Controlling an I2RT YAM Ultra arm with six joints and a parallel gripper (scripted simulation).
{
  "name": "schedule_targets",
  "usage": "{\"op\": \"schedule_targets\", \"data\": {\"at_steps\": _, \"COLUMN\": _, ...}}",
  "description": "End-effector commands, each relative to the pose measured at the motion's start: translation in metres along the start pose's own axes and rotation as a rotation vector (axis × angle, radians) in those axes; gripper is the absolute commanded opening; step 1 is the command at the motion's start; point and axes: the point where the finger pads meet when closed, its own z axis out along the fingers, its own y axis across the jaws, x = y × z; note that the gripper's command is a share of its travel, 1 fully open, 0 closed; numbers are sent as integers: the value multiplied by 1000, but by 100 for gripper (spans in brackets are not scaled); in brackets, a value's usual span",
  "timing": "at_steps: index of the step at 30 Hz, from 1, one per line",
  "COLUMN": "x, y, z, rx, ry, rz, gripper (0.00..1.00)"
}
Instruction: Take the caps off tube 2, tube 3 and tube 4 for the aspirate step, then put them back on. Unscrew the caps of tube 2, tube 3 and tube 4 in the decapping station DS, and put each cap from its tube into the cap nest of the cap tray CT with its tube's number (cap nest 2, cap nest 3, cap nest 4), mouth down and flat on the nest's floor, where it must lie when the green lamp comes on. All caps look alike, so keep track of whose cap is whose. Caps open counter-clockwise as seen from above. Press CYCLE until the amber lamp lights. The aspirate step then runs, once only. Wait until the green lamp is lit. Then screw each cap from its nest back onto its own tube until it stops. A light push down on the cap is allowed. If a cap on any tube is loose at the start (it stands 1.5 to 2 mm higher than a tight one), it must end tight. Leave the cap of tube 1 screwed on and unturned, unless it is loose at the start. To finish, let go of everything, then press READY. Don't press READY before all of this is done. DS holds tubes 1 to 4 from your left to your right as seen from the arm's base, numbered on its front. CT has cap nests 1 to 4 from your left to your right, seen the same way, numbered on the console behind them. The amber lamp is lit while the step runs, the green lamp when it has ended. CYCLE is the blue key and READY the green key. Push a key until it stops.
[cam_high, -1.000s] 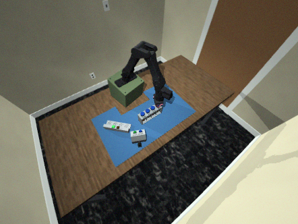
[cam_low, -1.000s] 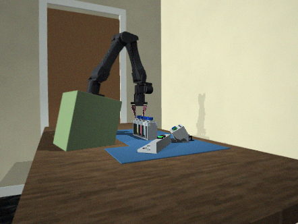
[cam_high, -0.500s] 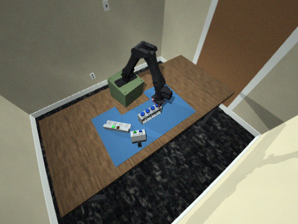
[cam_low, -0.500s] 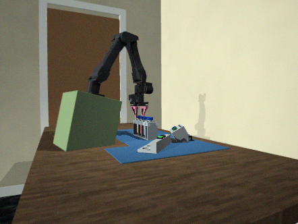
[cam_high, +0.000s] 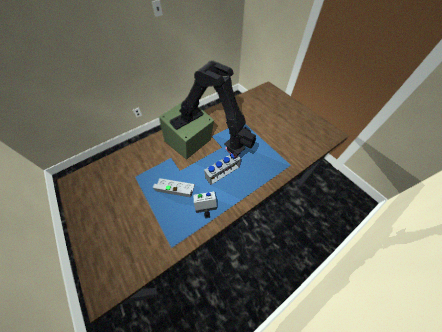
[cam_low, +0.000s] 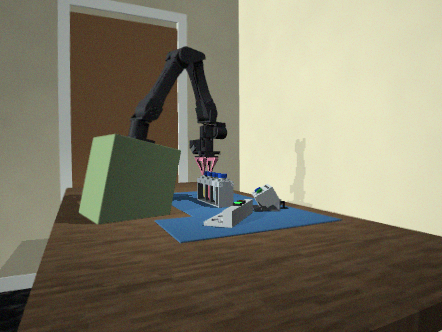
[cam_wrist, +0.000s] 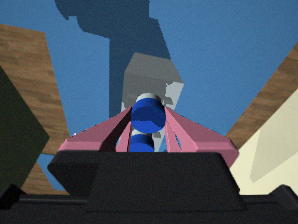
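Note:
The decapping station stands on the blue mat with blue caps on its tubes. My gripper points straight down over the row's end nearest the door and is shut on that end tube's blue cap. A second blue cap shows just behind it in the wrist view. Three more caps show along the row in the top view. The cap tray lies to the left, with a green light on it.
The key box with the green and blue keys stands in front of the station. The green base block carries the arm behind the mat. The table edge lies beyond the mat, with dark floor below.

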Motion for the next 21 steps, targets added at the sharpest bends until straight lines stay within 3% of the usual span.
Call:
{"op": "schedule_targets", "data": {"at_steps": 1, "x": -1, "y": -7, "z": -6, "rx": 25, "ry": -5, "rz": -1, "gripper": 0}}
{"op": "schedule_targets", "data": {"at_steps": 5, "x": -1, "y": -7, "z": -6, "rx": 25, "ry": -5, "rz": 49, "gripper": 0}}
{"op": "schedule_targets", "data": {"at_steps": 21, "x": -1, "y": -7, "z": -5, "rx": 22, "ry": -15, "rz": 799, "gripper": 0}}
